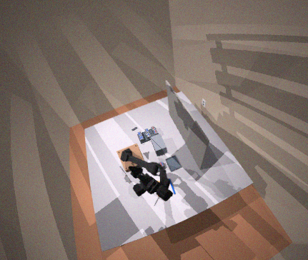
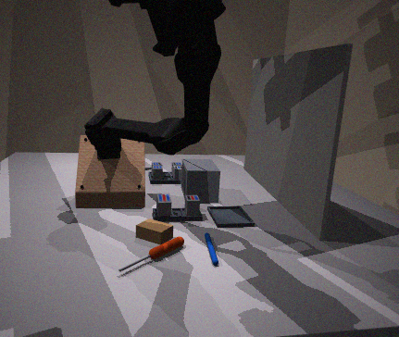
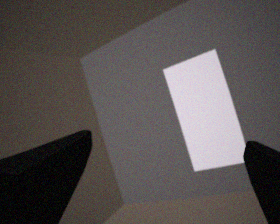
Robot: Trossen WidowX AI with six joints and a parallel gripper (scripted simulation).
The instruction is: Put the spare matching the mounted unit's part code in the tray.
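Three grey units with blue or red marked tops stand in the back rack: left (image 1: 140, 136), middle (image 1: 147, 133) and right (image 1: 154, 130). Two similar units, left (image 2: 164, 205) and right (image 2: 193, 205), stand in the nearer rack (image 2: 178, 213). The dark square tray (image 1: 174, 163) (image 2: 230, 217) is empty. My gripper (image 3: 167, 144) is open, with nothing between its fingers; it is raised well above the table. The wrist view shows a grey surface with a plain white rectangle (image 3: 205, 110). No part code is readable, and I cannot tell which thing is the mounted unit.
A grey box (image 1: 159, 143) (image 2: 201, 180) stands between the racks. A tall grey panel (image 1: 189, 132) (image 2: 294, 116) rises right of the tray. The arm's base is on a wooden block (image 2: 130, 178). Nearer lie a wooden brick (image 2: 155, 230), an orange screwdriver (image 2: 167, 248) and a blue pen (image 2: 211, 249).
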